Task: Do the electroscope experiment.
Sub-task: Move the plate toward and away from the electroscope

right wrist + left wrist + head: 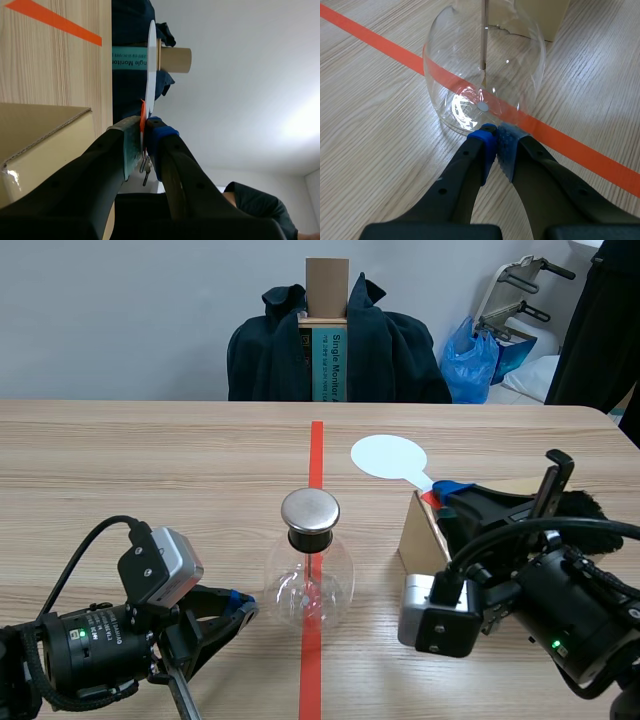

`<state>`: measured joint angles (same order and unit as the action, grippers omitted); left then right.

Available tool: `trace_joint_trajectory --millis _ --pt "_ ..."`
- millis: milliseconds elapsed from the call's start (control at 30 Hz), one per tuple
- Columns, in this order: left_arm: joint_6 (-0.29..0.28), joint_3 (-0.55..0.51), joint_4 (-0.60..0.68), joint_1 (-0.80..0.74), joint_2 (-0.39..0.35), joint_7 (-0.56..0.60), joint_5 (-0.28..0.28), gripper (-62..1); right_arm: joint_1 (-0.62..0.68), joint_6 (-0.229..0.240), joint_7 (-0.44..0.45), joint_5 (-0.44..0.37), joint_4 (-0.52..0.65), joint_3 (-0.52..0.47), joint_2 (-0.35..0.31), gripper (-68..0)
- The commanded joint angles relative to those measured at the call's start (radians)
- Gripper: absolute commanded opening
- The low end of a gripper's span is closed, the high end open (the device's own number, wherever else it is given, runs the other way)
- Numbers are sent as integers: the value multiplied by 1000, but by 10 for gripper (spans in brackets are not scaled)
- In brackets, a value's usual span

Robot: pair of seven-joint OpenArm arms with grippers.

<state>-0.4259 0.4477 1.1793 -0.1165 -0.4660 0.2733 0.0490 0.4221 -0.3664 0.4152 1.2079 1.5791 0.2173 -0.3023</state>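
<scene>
One round, clear glass electroscope (310,580), capped with a smooth metal disc (310,510), stands on the wood-grain table (150,460). The left gripper (235,605), pads pressed together, sits just beside its base. The right gripper (450,490) pinches one flat white paddle (388,456) by a cardboard box (420,535).

Lab: tape-marked wooden table (150,460)

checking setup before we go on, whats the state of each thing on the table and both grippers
flask: upright on the red line, metal cap on
left gripper: shut on nothing, tips at the flask's base
right gripper: shut on the white paddle's handle
white paddle: held by its handle, apart from the flask
cardboard box: upright beside the right gripper
</scene>
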Motion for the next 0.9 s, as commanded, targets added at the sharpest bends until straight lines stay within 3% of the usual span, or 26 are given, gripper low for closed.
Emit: trace_joint_trajectory --millis 0,333,567,733,867 --pt "-3 -3 11 3 3 14 10 -582 -3 -11 -14 -8 14 -6 -8 -669" --pt "-3 -3 11 3 3 14 10 -582 -3 -11 -5 -3 14 -6 -8 -669" --pt "-3 -3 11 1 3 15 10 -582 -3 -16 140 17 14 -6 -8 -669" --pt "-3 -3 11 1 3 15 10 -582 -3 -58 248 19 14 -6 -8 -669" --pt "-3 -3 11 1 3 15 10 -582 -3 -64 302 19 14 -6 -7 -669"
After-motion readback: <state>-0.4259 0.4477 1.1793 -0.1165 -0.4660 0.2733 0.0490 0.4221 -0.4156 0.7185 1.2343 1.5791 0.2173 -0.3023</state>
